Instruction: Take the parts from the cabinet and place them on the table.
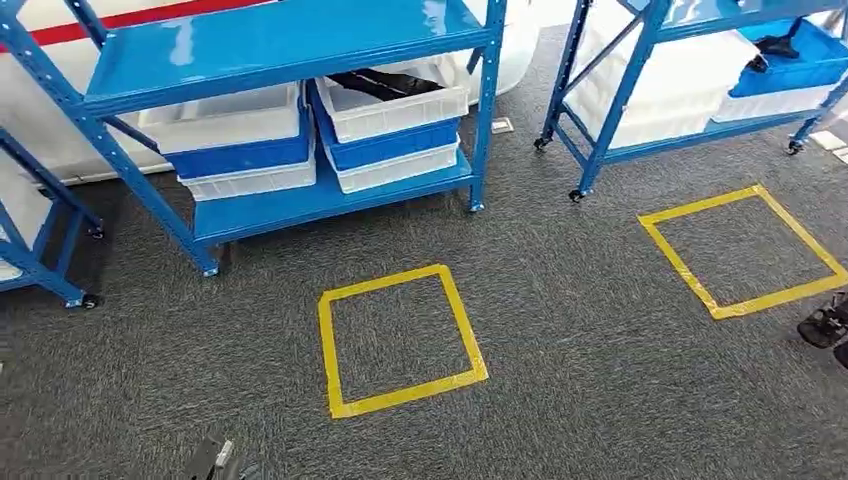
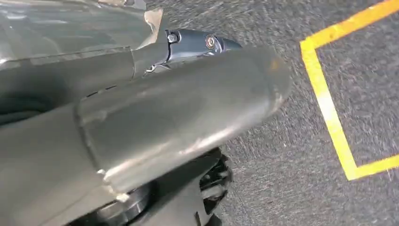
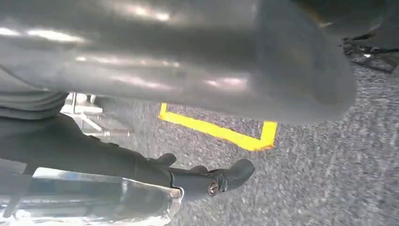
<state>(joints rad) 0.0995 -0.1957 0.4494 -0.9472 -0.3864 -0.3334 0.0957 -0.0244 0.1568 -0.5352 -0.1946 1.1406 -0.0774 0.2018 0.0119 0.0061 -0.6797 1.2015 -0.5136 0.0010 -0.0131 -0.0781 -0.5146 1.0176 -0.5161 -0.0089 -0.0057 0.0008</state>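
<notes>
The blue cabinet point(image 1: 300, 200) stands ahead on the carpet, with stacked white and blue bins on its lower shelf. Black parts point(image 1: 385, 82) lie in the top white bin point(image 1: 395, 110) on the right of that shelf. The white bin point(image 1: 225, 122) to its left shows no contents from here. My left hand point(image 2: 188, 113) hangs over the carpet with its thick thumb across the view and a dark finger point(image 2: 202, 42) behind it, holding nothing. My right hand point(image 3: 211, 141) also hangs low, thumb and dark fingers point(image 3: 214, 181) apart, nothing between them.
A second blue rack point(image 1: 640, 90) stands at the right with a white bin and a blue bin point(image 1: 790, 60) holding a black part. Two yellow tape squares point(image 1: 400, 340) point(image 1: 745, 250) mark the grey carpet. A dark object point(image 1: 825, 325) sits at the right edge.
</notes>
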